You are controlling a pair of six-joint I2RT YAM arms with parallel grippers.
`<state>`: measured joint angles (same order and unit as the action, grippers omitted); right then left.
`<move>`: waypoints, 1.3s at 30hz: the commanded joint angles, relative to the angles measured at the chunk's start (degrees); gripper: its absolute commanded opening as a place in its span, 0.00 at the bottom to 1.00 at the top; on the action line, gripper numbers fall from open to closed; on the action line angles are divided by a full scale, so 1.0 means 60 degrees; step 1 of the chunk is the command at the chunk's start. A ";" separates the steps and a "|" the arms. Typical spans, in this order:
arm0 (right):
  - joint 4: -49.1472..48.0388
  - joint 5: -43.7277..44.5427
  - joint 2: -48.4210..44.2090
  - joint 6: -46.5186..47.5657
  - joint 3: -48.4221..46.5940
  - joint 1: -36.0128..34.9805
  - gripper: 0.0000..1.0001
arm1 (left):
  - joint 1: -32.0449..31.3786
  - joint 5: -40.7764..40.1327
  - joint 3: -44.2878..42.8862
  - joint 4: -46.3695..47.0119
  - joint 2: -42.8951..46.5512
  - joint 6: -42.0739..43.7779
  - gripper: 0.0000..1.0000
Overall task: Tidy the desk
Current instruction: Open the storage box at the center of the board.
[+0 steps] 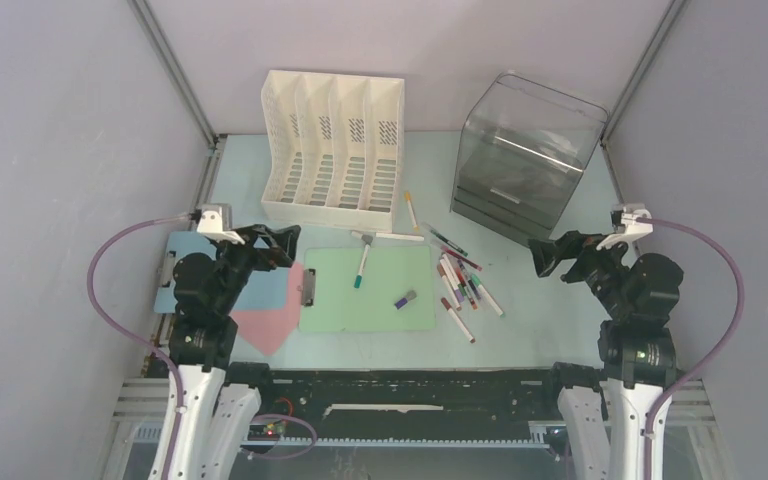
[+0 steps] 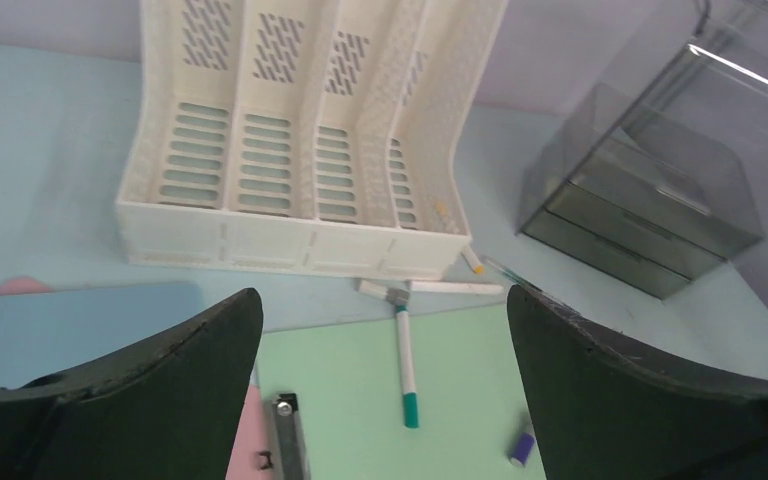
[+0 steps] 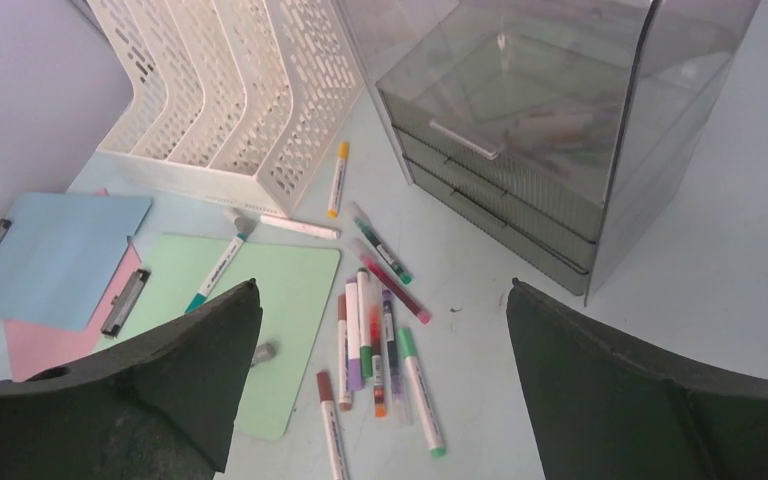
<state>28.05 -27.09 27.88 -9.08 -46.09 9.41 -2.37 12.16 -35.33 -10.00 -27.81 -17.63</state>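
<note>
desk (image 1: 520,340), pale mint, lies under everything. green clipboard (image 1: 370,300) flat near its middle. left hand (image 1: 288,247) hovers just left of the clipboard, jaws spread wide, nothing in them. right hand (image 1: 545,258) well to the clipboard's right, also spread wide and empty. white file rack (image 1: 332,150) behind the clipboard. loose markers (image 1: 460,285) just right of it. teal-capped marker (image 1: 362,265) on it.
</note>
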 commanded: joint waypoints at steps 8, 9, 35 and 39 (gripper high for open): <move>-0.0190 -0.0586 -0.0049 -0.0063 0.0136 0.0102 1.00 | -0.0018 0.2884 0.0137 0.0335 -0.0612 -0.1727 1.00; -0.0185 -0.0893 -0.0047 0.0031 0.0150 0.0102 1.00 | -0.0047 0.3110 0.0180 0.0357 -0.0660 -0.1912 1.00; 0.1808 -0.4327 0.0163 0.5727 0.0666 -0.0101 1.00 | -0.6540 -0.1393 0.0897 0.4088 -0.5640 -0.3031 1.00; 0.1787 -0.4007 0.0187 0.5751 0.0664 -0.0182 1.00 | -0.6668 -0.1386 0.0206 0.4008 -0.6915 -0.2995 0.99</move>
<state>38.00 -51.13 29.10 22.33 -40.45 8.88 -41.69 5.87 -29.15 9.80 -65.01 -35.07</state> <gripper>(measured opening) 0.995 0.996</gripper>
